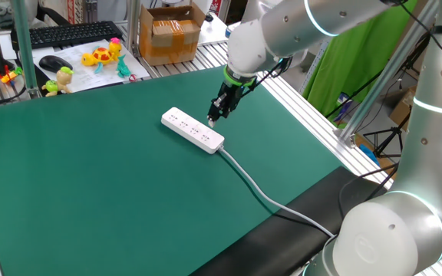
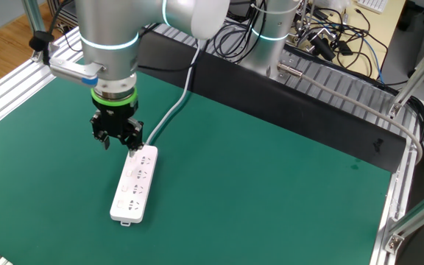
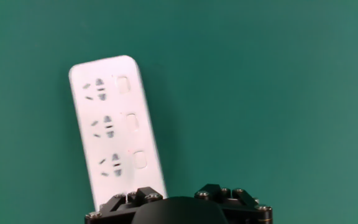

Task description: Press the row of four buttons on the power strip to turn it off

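1. The strip [image 1: 192, 129] lies flat on the green mat [image 1: 90, 192], near the middle of the table, and the gripper [image 1: 214, 118] is poised over its cable end.

2. From the other fixed view the strip [image 2: 135, 183] runs away from the arm's base, cable [image 2: 169, 110] trailing back toward the robot, far rounded end pointing to the mat's near edge.

3. The gripper [image 2: 116, 136] hangs right at the cable end, just above or perhaps already on it. Contact is too close to call from either fixed camera.

4. Fingers: they are spread, not pressed together. The other fixed view shows the tips apart, and the hand camera shows only the black gripper body at the bottom of its picture.

5. Hand view now: the strip [image 3: 114, 127] stretches straight ahead and a touch left, long axis running up the picture. Three buttons [image 3: 133, 121] show in a line along its right side, beside the socket holes. The fourth looks hidden under the gripper body.

6. That is the relation that matters, I'd say: the row runs along the long axis, away from the fingers toward the far end.

7. My read: the nearest button sits under the hand, so pressing would start here, then step outward along the strip, holding the line on the button side.
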Motion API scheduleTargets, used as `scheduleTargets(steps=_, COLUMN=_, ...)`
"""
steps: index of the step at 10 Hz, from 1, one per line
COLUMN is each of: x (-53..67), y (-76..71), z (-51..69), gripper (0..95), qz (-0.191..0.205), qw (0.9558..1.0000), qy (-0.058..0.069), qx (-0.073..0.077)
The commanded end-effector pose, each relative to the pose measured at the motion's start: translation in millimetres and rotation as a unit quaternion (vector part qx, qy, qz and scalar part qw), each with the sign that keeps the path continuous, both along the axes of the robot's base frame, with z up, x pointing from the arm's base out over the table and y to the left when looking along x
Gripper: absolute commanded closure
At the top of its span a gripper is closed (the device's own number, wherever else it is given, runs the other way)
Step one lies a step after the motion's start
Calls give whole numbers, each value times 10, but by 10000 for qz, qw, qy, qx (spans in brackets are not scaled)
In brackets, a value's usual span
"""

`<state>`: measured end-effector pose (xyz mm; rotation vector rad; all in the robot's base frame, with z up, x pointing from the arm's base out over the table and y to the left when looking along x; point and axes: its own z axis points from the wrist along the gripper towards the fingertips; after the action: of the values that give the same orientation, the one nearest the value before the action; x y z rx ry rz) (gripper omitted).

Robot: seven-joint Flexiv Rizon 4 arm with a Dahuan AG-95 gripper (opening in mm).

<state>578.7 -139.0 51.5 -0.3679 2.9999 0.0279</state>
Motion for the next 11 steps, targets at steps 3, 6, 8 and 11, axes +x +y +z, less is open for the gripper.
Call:
scheduleTargets(steps=3, x=24, y=20, z=-34, gripper=380, qz=-9, qw=10000, qy=-20, qx=-37)
scheduleTargets(steps=6, x=50, y=65, z=-28, gripper=380, qz=-9, qw=10000, qy=-19, qx=-58)
scheduleTargets(steps=8, x=47, y=73, z=-34, gripper=380, qz=-9, qw=10000, qy=-17, qx=-61)
scheduleTargets(steps=11, x=50, y=71, z=-31, gripper=380, qz=-43, qw=10000, qy=-45, qx=-64)
